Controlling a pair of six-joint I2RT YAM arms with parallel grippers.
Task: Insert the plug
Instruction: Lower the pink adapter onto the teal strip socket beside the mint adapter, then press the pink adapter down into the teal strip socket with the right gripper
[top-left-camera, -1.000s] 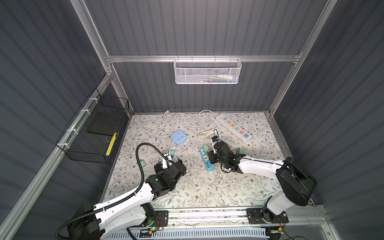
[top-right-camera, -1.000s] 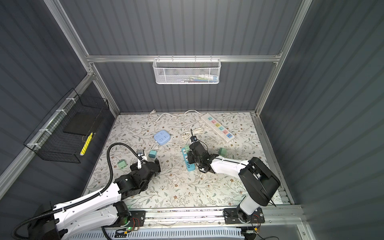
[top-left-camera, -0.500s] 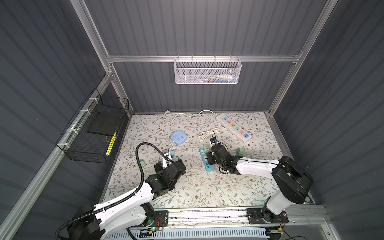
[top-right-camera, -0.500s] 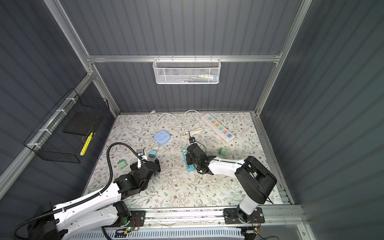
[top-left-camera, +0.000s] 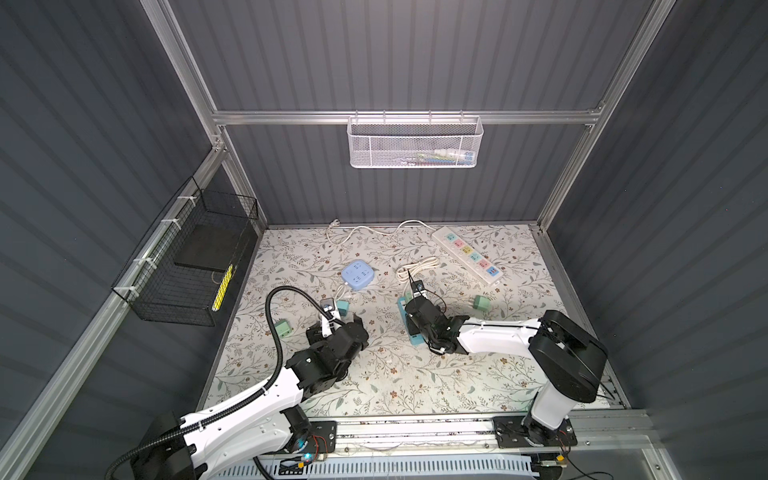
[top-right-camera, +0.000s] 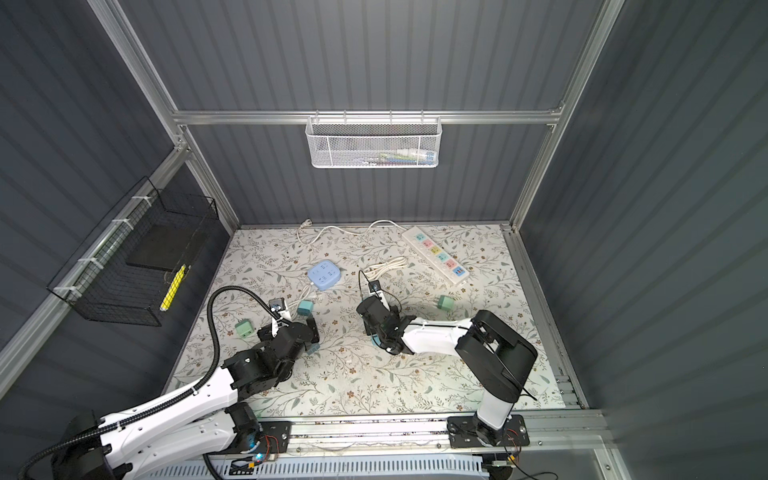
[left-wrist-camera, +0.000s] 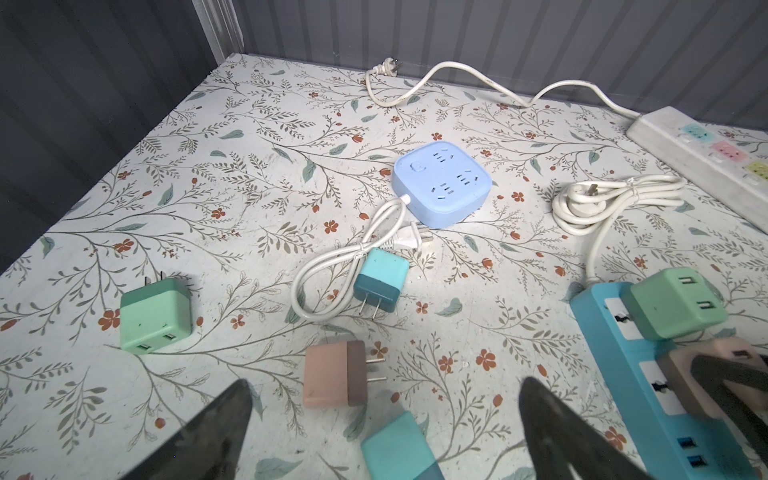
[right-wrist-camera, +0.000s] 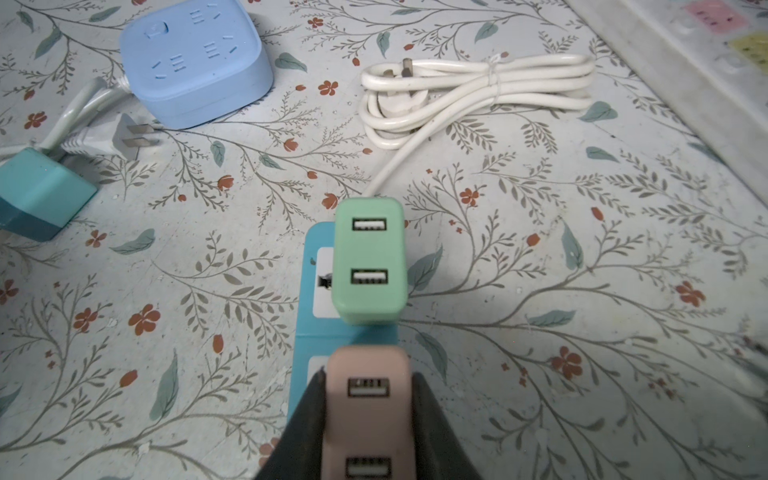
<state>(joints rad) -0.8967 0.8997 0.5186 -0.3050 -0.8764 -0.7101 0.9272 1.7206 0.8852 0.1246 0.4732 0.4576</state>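
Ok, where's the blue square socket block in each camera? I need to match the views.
In a top view: the blue socket block lies just left of the coiled white cord.
In a top view: the block again lies left of the cord.
Left wrist: the block sits beyond the teal adapter, cord alongside.
Right wrist: the block, cord alongside.
Shared landmark: the coiled white cord.

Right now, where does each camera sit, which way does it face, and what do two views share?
Top views: high over the front, facing down at the table; right arm shows whole, left arm's elbow is cut off.
Left wrist: behind the open left gripper, facing the back wall across loose chargers; only its fingers show.
Right wrist: above the right gripper, shut on the pink charger, looking along the teal strip.
Shared: both wrist views show the green charger and blue socket box.
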